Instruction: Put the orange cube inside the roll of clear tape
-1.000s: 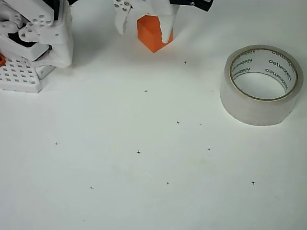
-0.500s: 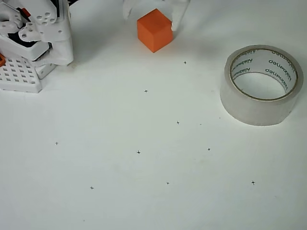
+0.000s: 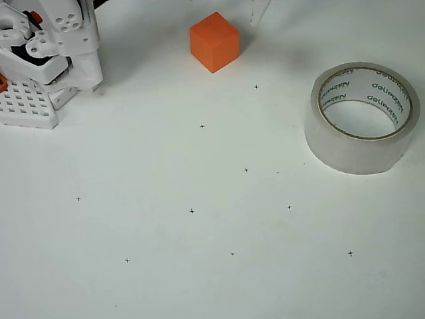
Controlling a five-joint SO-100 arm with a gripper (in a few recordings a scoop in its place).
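Overhead view: at the far left stands the white arm base [image 3: 46, 60] on the white worktop [image 3: 199, 266]. To the right of it, the orange cube [image 3: 214, 41] sits alone on the worktop, just left of and below the pincer [image 3: 258, 10], not touching it. Of the pincer one white fingertip shows at the top edge; how wide it is open I cannot tell, and it holds nothing visible. Well right of and below the pincer lies the roll of clear tape [image 3: 362, 149], flat, its hole showing bare worktop inside.
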